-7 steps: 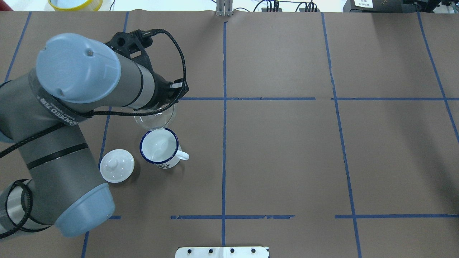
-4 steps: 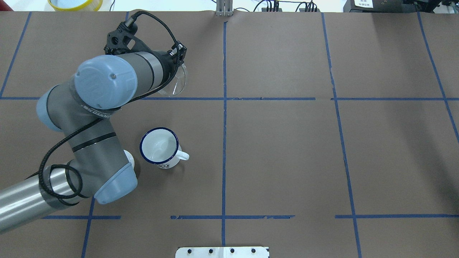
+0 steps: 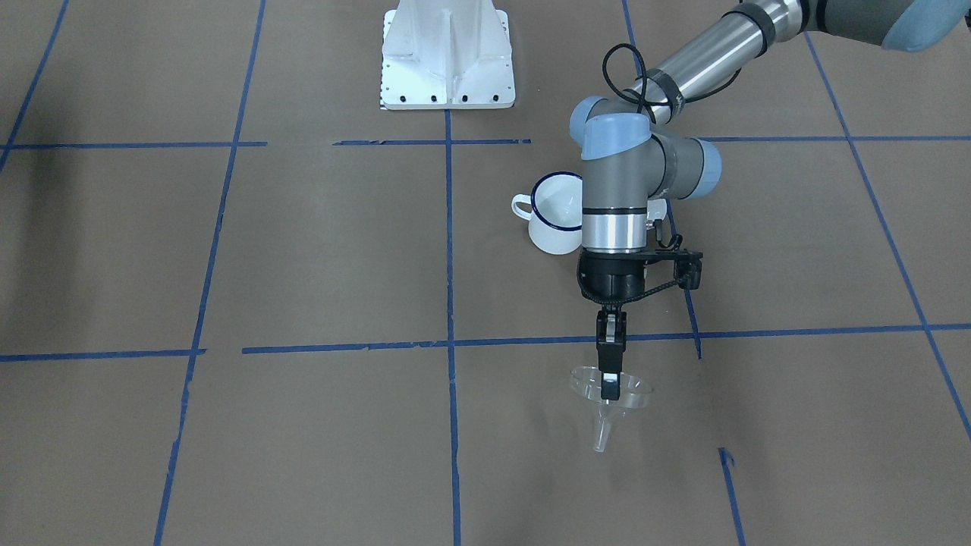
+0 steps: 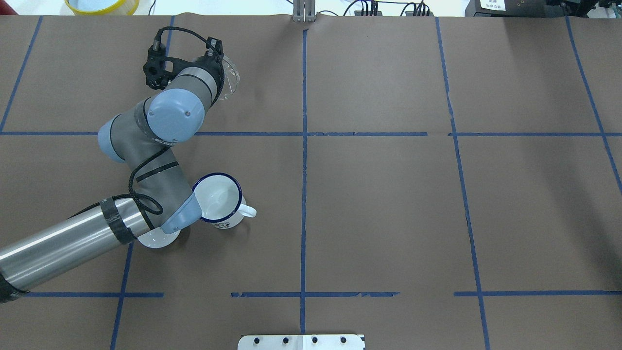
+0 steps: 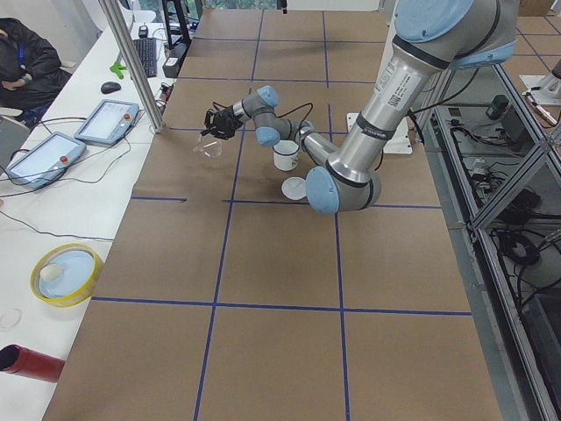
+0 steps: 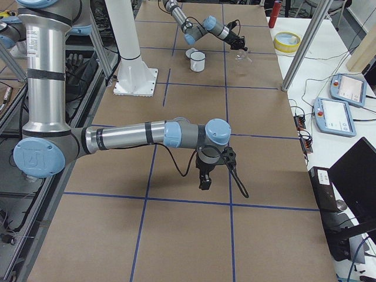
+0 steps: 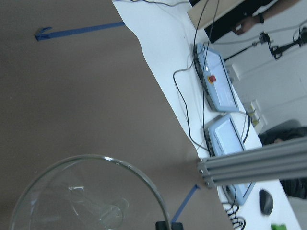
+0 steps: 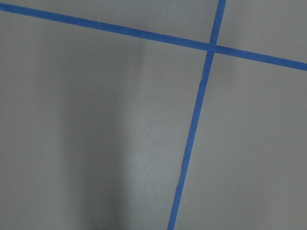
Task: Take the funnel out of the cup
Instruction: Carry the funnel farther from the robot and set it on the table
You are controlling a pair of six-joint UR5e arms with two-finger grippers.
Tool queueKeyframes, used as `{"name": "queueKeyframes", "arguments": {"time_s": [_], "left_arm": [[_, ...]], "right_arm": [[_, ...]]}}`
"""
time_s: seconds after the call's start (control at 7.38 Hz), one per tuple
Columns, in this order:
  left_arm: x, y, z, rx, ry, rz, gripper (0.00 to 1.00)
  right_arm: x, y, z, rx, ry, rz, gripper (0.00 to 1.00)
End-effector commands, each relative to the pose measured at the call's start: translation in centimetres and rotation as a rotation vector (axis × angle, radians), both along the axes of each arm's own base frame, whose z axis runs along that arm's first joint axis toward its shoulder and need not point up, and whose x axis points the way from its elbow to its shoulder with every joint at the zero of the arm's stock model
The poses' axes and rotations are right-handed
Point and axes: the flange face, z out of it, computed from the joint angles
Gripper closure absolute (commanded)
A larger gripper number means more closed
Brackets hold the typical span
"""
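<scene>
Brown paper, taped off in blue squares, covers your desk, and everything that matters sits in the half on the robot's left. The left arm reaches out from that side. In the overhead view its lower joint overlaps the near edge of the cup and most of the white lid just beside it. The right arm hangs over bare paper, well apart from all this. Its tool shows only in the right side view, so I cannot tell whether it is parted or closed.

The cup stands upright with nothing in it. The funnel is out and well apart from it, on the operators' side of a blue line. The left tool pinches the funnel's rim between both fingers, with the spout pointing mostly sideways, away from the robot. The side views suggest it hangs clear of the paper (whether the spout tip touches, I cannot tell).

Removal looks done in effect; what remains, I judge, is setting the funnel down.

- Lower it slowly and let go only when the spout is on or nearly on the desk. A funnel will not stand on so narrow a tip, so expect it to tip onto its rim and perhaps roll.
- Keeping it tilted toward its side until you release should give a calmer landing.
- Part the fingers fully, then lift straight up, because light clear plastic may cling to a pad.
- Watch that lower joint as you withdraw, since a careless swing could knock the cup or lid.
</scene>
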Motion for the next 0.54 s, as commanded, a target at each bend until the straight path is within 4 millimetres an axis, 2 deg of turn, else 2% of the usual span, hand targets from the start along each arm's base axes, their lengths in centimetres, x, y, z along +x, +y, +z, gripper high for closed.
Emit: {"name": "queueKeyframes", "arguments": {"time_s": [0.0, 0.14, 0.41], "left_arm": [[2.20, -1.90, 1.49, -0.018, -0.033, -0.008, 1.00], [2.23, -1.89, 1.50, -0.015, -0.041, -0.001, 0.94], [2.27, -1.89, 1.72, -0.003, -0.082, 0.019, 0.58]], "right_arm": [[0.00, 0.00, 0.00, 0.000, 0.000, 0.000, 0.00], [0.00, 0.00, 0.00, 0.000, 0.000, 0.000, 0.00], [0.00, 0.01, 0.02, -0.001, 0.000, 0.000, 0.00]]}}
